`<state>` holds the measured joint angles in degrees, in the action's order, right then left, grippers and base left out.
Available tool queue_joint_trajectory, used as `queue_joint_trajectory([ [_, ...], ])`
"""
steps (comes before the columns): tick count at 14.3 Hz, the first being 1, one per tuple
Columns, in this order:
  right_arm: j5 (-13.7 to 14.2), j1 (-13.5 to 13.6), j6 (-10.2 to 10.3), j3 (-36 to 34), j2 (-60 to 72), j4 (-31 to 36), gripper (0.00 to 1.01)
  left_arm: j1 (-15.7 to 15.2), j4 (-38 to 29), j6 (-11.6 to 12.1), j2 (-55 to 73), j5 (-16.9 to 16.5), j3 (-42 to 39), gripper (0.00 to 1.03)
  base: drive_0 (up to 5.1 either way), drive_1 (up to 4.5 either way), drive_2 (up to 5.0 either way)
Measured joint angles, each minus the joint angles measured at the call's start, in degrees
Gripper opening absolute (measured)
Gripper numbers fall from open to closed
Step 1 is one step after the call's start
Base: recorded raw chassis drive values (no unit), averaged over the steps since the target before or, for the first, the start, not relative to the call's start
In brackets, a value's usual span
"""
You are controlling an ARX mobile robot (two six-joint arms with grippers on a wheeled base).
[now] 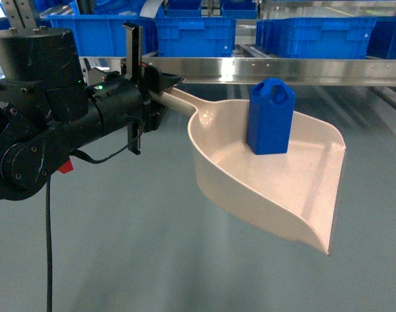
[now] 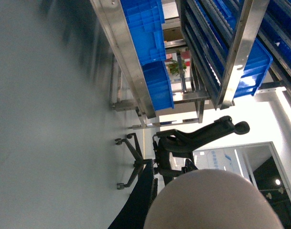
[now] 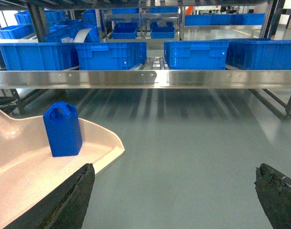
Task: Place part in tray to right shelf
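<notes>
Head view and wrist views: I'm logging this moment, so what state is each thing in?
part: upright in the tray
tray: held up by its handle, off the floor
left tool: shut on the tray handle
right tool: open, empty
right shelf: holds blue crates

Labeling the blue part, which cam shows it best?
Head view: the blue part stands upright in the beige tray, whole and close, peaked top and holed tab clear. The right wrist view also shows it whole, but smaller and off to the left. The left wrist view misses it, showing only shelves and a chair.
</notes>
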<state>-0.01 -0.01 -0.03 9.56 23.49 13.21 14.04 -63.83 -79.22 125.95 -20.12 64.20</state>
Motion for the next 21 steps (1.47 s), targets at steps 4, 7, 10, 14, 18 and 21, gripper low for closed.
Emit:
queue_joint_trajectory([
  [4, 0.0, 0.0, 0.0, 0.0, 0.0, 0.1, 0.98, 0.0, -0.2, 0.0, 0.0, 0.0, 0.0, 0.12, 0.0, 0.00, 0.0],
  [7, 0.0, 0.0, 0.0, 0.0, -0.1, 0.1, 0.98, -0.2, -0.3, -0.1, 0.0, 0.0, 0.0, 0.12, 1.1, 0.51, -1.6],
  [10, 0.0, 0.0, 0.0, 0.0, -0.1, 0.1, 0.98, -0.1, -0.5, -0.1, 0.0, 0.0, 0.0, 0.12, 3.0, 1.91, -4.9],
  [14, 0.0, 0.0, 0.0, 0.0, 0.0, 0.1, 0.98, -0.1, -0.1, 0.0, 0.0, 0.0, 0.0, 0.12, 2.6, 2.34, -5.1],
  [18, 0.0, 0.0, 0.0, 0.0, 0.0, 0.2, 0.98, 0.1, -0.3, -0.1, 0.0, 0.0, 0.0, 0.12, 1.9, 2.82, -4.7],
  [21, 0.0, 0.0, 0.0, 0.0, -0.2, 0.1, 0.98, 0.3, -0.3, 0.0, 0.0, -0.1, 0.0, 0.12, 0.3, 4.23, -3.7],
])
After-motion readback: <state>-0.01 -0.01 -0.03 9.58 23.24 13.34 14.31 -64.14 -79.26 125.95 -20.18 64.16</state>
